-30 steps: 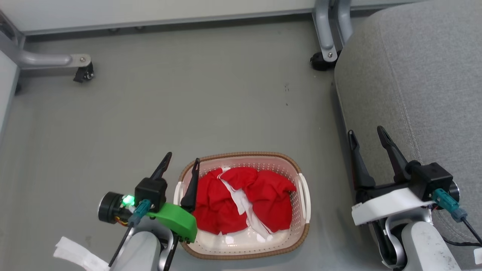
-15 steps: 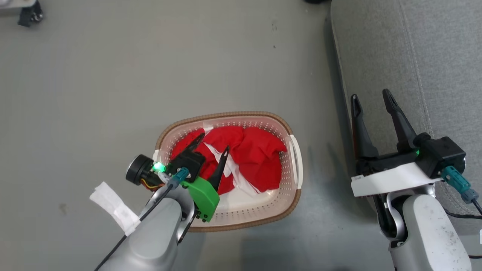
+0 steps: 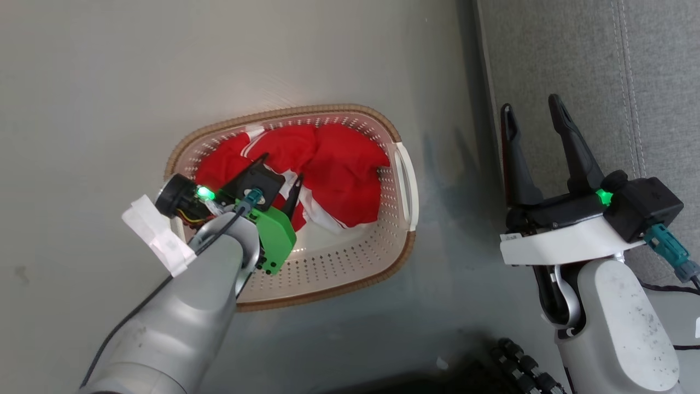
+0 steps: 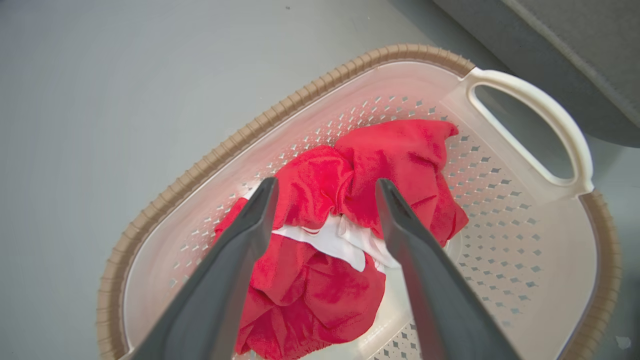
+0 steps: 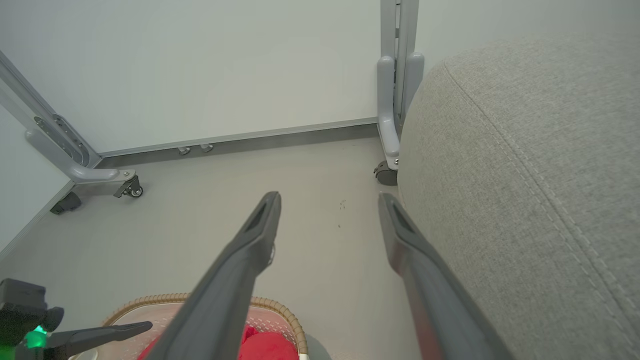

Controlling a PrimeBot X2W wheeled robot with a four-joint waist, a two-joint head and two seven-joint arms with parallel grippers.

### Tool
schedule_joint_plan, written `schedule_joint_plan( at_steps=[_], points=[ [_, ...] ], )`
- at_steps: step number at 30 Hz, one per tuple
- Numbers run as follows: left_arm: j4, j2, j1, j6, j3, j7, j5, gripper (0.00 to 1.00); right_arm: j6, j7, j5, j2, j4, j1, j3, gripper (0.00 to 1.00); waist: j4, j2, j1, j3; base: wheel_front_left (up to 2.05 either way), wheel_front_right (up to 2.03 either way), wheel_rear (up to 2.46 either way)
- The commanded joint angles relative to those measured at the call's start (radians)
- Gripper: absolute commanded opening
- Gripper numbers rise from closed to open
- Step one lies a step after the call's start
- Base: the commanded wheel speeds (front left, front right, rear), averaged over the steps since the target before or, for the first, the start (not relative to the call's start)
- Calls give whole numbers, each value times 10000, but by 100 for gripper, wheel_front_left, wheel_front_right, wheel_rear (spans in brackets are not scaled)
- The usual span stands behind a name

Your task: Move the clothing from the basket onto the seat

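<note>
clothing (image 4: pixel 312 292) in basket (image 4: pixel 300 98), beneath spread left jaws

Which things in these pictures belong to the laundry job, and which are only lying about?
Job:
the clothing, in the basket
the seat
the left gripper, open over the clothing
the right gripper, open near the seat

Only about:
the wheeled frame legs
the white wall panel
</note>
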Motion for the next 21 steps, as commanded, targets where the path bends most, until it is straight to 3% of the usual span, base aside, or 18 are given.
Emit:
schedule_joint_plan(
  at_steps=[1,10,21],
  points=[
    [203,189,-405,29,43,-33,-98,100,1,-61,117,-6,-21,-222,72,100,-708,-1,-1,972,0,0,0],
    [1447,656,-1547,171,3,167,-19,100,1,-113,747,-3,75,-581,440,100,-1365,-1,-1,1812,0,0,0],
    [1945,892,-2283,400,54,664,-224,100,1,-113,1298,-6,0,-693,697,100,-1752,-1,-1,2387,0,0,0]
  ],
)
